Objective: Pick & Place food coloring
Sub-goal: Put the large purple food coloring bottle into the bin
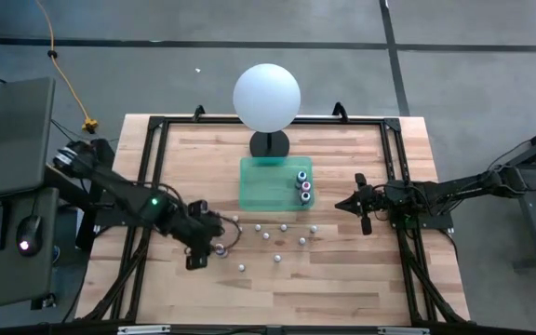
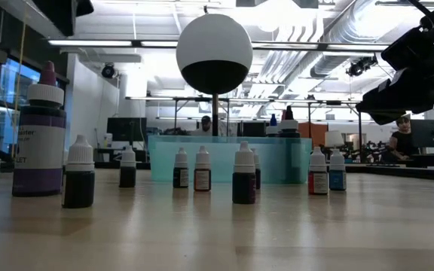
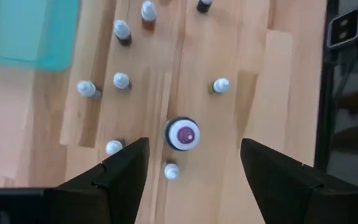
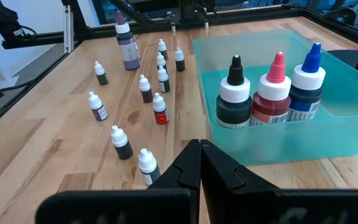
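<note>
A food coloring bottle with a purple top stands upright on the wooden table, left of centre. My left gripper hovers above it, tilted downward and open, one finger to either side and clear of it. Three more food coloring bottles, with black, pink and blue tops, stand in the teal tray. My right gripper waits shut near the table's right side, beside the tray.
Several tiny white-capped dropper bottles stand scattered between tray and near edge, some close to the purple-topped bottle. A big white sphere on a black stand sits behind the tray. A black frame borders the table.
</note>
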Robot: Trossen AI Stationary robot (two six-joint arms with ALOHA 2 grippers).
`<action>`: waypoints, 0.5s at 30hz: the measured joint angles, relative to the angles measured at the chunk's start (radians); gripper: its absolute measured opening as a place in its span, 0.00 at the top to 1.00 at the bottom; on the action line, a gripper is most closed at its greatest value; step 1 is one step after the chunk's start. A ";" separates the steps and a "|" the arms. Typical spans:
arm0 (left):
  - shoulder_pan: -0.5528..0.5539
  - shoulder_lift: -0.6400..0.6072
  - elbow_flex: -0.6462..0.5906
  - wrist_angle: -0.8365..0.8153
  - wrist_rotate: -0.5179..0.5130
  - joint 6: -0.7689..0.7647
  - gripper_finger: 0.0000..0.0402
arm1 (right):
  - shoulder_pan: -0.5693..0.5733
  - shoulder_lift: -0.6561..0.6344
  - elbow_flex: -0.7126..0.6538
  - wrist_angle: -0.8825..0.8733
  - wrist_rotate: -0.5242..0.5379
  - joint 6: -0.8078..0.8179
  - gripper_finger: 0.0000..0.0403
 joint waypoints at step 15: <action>-0.026 0.166 0.000 0.015 -0.021 0.030 0.37 | 0.000 0.000 0.000 0.000 0.000 0.000 1.00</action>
